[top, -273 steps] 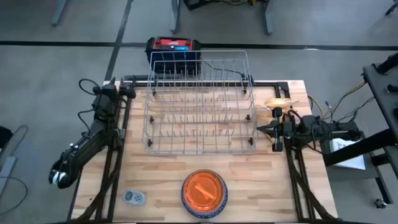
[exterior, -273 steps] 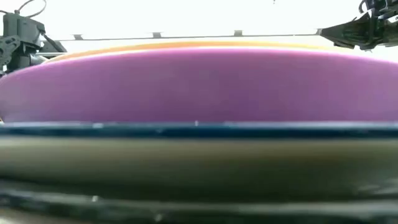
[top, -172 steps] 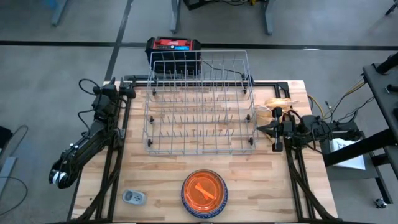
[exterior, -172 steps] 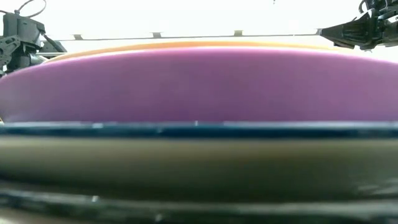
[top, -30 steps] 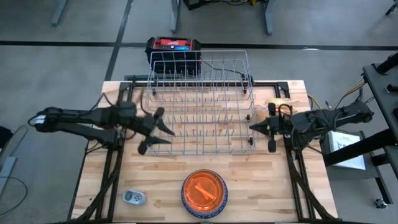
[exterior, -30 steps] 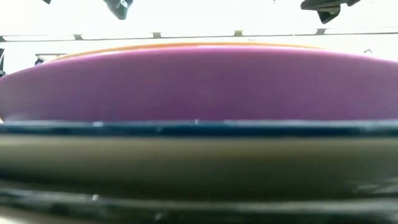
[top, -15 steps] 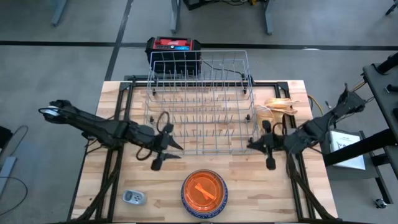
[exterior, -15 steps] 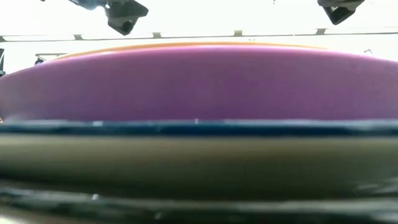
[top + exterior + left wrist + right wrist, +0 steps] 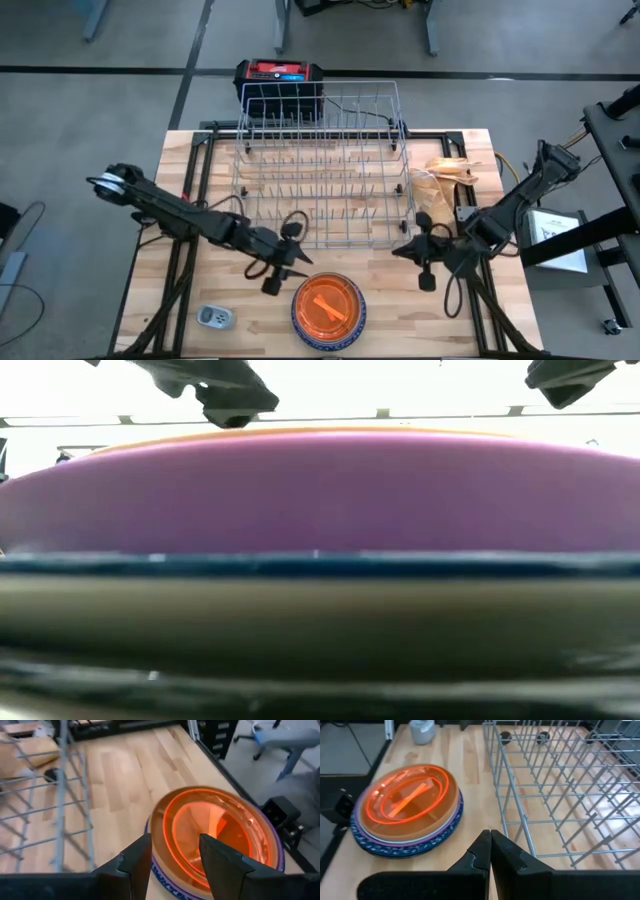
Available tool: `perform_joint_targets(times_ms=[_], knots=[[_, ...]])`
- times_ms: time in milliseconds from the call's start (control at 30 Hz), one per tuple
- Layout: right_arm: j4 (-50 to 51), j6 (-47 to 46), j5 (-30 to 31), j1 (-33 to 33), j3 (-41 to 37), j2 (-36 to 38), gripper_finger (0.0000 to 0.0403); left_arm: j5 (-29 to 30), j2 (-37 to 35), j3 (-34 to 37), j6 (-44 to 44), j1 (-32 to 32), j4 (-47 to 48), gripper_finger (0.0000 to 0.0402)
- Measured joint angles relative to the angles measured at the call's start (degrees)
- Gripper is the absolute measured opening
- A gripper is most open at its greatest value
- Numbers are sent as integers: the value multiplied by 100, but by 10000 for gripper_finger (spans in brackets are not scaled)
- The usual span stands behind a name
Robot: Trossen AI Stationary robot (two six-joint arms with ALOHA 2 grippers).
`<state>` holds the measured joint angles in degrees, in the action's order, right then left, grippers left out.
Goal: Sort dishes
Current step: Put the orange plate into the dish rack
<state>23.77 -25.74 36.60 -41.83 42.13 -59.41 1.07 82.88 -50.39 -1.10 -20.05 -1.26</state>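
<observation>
- Left gripper (image 9: pixel 283 268) hung with its fingers spread and nothing between them, just off the stack of dishes (image 9: pixel 329 311) at that stack's ten o'clock; its wrist view looked down on the orange top piece (image 9: pixel 215 837).
- Right gripper (image 9: pixel 411 254) was clenched shut on nothing, at the stack's two o'clock, beside the front right corner of the wire rack (image 9: pixel 320 170).
- One stack of dishes sat at the table's (image 9: pixel 230 285) six o'clock edge: one translucent orange dish (image 9: pixel 409 797) on top, then one purple plate (image 9: pixel 320 495), one blue speckled plate (image 9: pixel 405 847) and a darker layer at the bottom in the low view.
- One wire rack stood at the table's twelve o'clock, holding no dishes.
- One small grey-white device (image 9: pixel 215 317) lay at the stack's nine o'clock.
- Half a second earlier both grippers were farther from the stack; each had since moved toward six o'clock. The stack, rack and device had not shifted.
</observation>
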Motion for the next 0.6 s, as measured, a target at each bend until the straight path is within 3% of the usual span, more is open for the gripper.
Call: perform_joint_targets(times_ms=[333,600], knots=[[-8,-192,594,-183,0,-193,0,211,969,-512,229,-70,131,154],[-24,-183,707,-183,0,-191,0,196,1085,-558,277,-69,64,154]])
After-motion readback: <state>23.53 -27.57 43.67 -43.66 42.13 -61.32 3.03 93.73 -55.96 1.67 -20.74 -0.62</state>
